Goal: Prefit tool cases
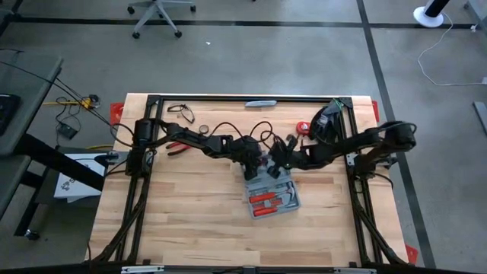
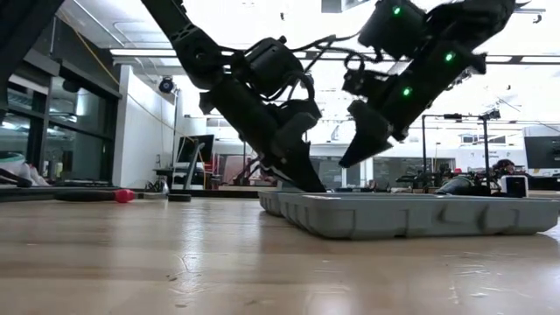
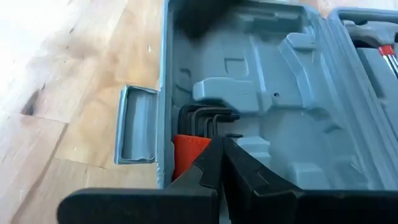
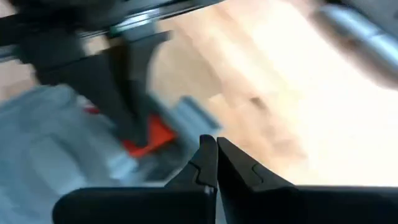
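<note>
1. Blue-grey plastic marks the case [image 1: 270,195], lying open and flat a little past the table's [image 1: 190,228] centre toward 5 o'clock, with red-handled tools [image 1: 268,200] seated in its nearer half.
2. Left gripper [image 1: 253,164] sits at the case's 11 o'clock corner, jaws pinched fully together and holding nothing; its tip is down inside the moulded tray [image 3: 286,93], right at an orange piece [image 3: 186,152] and the dark hex keys [image 3: 205,118].
3. Right gripper [image 1: 278,162] hangs just beside it at the case's 12 o'clock edge, jaws likewise closed and empty, tip clear of the plastic in the low view.
4. Step in hand, by my reading: pressing or nudging tools home into their recesses with a closed fingertip.
5. Next move likely calls for small, steady downward pushes on the orange piece, keeping the case from sliding.
6. Loose pliers [image 1: 180,147] wait at 10 o'clock.
</note>
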`<state>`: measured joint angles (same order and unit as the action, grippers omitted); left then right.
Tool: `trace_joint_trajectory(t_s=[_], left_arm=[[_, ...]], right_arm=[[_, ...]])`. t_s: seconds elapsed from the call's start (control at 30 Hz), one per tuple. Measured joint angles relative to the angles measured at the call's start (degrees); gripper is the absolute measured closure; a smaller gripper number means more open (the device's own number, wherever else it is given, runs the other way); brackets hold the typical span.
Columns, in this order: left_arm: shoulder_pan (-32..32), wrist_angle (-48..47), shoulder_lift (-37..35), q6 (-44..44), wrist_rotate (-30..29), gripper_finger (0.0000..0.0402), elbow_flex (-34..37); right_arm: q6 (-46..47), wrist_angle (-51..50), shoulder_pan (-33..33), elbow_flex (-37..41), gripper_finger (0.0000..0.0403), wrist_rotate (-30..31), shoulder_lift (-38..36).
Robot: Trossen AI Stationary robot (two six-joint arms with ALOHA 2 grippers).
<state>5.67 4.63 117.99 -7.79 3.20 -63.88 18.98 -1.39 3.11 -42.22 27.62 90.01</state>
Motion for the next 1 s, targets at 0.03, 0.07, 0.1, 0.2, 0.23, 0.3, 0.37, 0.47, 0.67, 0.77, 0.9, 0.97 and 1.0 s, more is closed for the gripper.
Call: trace_joint_trajectory(t_s=[0.03, 0.07, 0.1, 0.2, 0.23, 0.3, 0.37, 0.47, 0.67, 0.77, 0.9, 0.97, 1.0], left_arm=[[0.0, -0.5, -0.1, 0.4, 0.4, 0.0401, 0.0], [0.0, -0.8, -0.2, 0.5, 1.3, 0.0401, 0.0], [0.0, -1.0, -0.3, 0.7, 2.0, 0.0401, 0.0], [-0.1, -1.1, -0.3, 0.5, 2.8, 0.0401, 0.0], [-0.1, -1.1, -0.4, 0.0, 2.9, 0.0401, 0.1], [0.0, -1.3, -0.4, -0.9, 3.8, 0.0401, 0.1], [0.0, -1.4, -0.4, -1.5, 4.3, 0.0401, 0.1], [0.0, -1.4, -0.4, -2.6, 4.4, 0.0401, 0.1], [0.0, -2.0, -0.4, -5.5, 4.4, 0.0401, 0.1], [-0.1, -3.3, -0.5, -6.9, 4.5, 0.0401, 0.1], [-0.1, -3.5, -0.5, -8.6, 4.1, 0.0401, 0.0], [-0.1, -3.6, -0.5, -9.9, 3.2, 0.0401, 0.0], [-0.1, -3.6, -0.5, -10.2, 2.4, 0.0401, 0.0]], right_arm=[[0.0, -1.5, 0.3, 0.0, 0.0403, 1.8, -1.0], [-0.1, -2.7, 0.5, 0.0, 0.0403, 3.3, -1.9], [-0.3, -3.6, 0.7, 0.0, 0.0403, 4.2, -2.6], [-1.7, -4.9, 1.2, 0.0, 0.0403, 5.2, -3.0], [-2.0, -4.9, 1.5, 0.0, 0.0403, 5.2, -2.8], [-2.3, -4.2, 1.8, 0.4, 0.0403, 5.2, -2.7], [-2.5, -0.1, 1.9, 2.9, 0.0403, 5.2, -2.8], [-2.0, 8.1, 1.9, 8.6, 0.0403, 3.2, -3.9], [0.5, 24.8, 2.0, 18.4, 0.0403, -3.5, -6.4], [-0.2, 29.7, 2.1, 20.4, 0.0403, -8.3, -7.1], [-2.7, 31.9, 2.1, 20.3, 0.0403, -13.4, -6.8], [-3.4, 32.2, 2.1, 20.2, 0.0403, -13.8, -6.8], [-3.7, 32.3, 2.1, 20.2, 0.0403, -13.7, -6.8]])
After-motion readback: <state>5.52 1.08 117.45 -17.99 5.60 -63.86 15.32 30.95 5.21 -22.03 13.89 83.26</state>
